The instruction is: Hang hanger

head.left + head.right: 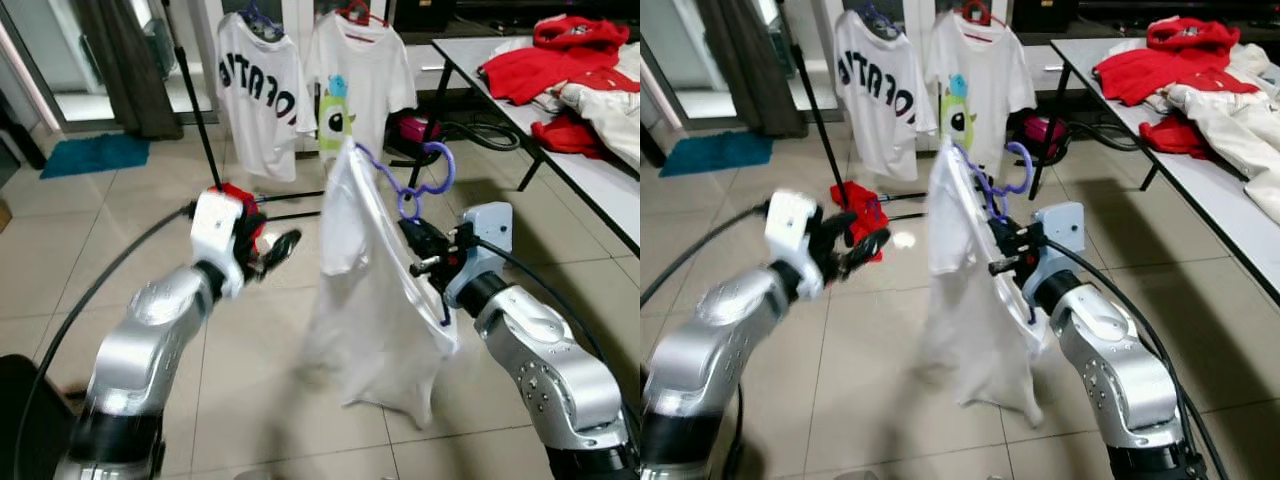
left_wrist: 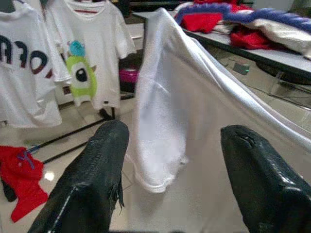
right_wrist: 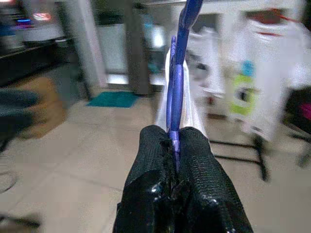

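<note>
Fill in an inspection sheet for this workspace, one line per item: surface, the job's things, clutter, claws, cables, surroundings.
Surface: beige tiled floor.
Job's things: purple plastic hanger carrying a plain white T-shirt; black clothes rack with two printed white T-shirts.
Clutter: red cloth on the floor by the rack.
Claws: right claw shut on the hanger; left claw open, beside the shirt.
Cables: black cable along the left arm.
Surroundings: white table piled with red and white clothes; teal mat.
</note>
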Robot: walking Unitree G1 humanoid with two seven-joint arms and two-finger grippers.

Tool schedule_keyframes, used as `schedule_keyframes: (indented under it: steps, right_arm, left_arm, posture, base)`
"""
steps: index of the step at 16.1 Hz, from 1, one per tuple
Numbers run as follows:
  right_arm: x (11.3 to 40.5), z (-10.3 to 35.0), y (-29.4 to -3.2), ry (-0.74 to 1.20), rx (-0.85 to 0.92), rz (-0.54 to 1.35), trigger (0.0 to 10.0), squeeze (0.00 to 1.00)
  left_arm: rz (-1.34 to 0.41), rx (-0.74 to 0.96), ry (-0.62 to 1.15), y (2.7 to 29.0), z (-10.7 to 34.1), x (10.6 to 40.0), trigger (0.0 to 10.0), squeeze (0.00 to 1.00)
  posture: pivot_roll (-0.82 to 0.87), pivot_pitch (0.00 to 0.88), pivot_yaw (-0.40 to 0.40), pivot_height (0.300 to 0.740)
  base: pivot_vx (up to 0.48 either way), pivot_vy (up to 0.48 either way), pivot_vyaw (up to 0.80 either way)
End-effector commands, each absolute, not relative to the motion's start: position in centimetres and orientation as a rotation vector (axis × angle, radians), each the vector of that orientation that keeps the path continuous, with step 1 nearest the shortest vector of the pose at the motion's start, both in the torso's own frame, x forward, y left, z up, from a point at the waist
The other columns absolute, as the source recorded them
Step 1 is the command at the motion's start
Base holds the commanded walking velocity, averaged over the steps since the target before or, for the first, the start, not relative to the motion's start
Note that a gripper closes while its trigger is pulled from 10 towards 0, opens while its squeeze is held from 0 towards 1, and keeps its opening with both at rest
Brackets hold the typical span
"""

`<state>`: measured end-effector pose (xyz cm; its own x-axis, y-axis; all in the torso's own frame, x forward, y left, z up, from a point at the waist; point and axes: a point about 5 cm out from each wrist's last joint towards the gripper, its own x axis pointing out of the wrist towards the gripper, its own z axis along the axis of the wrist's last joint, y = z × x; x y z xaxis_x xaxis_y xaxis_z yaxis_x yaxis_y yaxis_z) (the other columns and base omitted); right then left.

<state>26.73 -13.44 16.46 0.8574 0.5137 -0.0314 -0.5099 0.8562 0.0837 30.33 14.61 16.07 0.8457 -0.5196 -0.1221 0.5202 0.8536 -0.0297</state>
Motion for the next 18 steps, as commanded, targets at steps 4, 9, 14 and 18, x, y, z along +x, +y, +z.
schedule_keyframes:
  steps: [4,9,14,18]
  right_arm:
    - [26.4,18.3,-11.9,-0.007,0.080,0.718,10.0,0.00]
    - [25.8,19.0,-11.3,-0.027,0.164,0.807,10.0,0.00]
    - [25.6,19.1,-11.5,-0.031,0.193,0.833,10.0,0.00]
    - [26.2,18.6,-12.2,-0.003,0.225,0.771,10.0,0.00]
  left_arm:
    - [-0.552,-0.010,0.071,13.5,17.9,32.7,10.0,0.00]
    - [-0.446,-0.069,0.074,12.8,18.2,33.8,0.0,0.00]
    - [-0.406,-0.081,0.048,12.3,18.4,34.1,0.0,0.00]
    - [-0.366,-0.058,0.067,12.1,18.1,33.9,0.0,0.00]
  posture:
    - [-0.08,0.009,-0.020,0.740]
    - [-0.10,0.023,-0.004,0.740]
    - [-0.10,0.020,0.000,0.740]
    - [-0.10,0.026,-0.001,0.740]
  base:
    - [0.000,0.000,0.00]
    - [0.000,0.000,0.00]
    - [0.000,0.000,0.00]
    - [0.000,0.000,0.00]
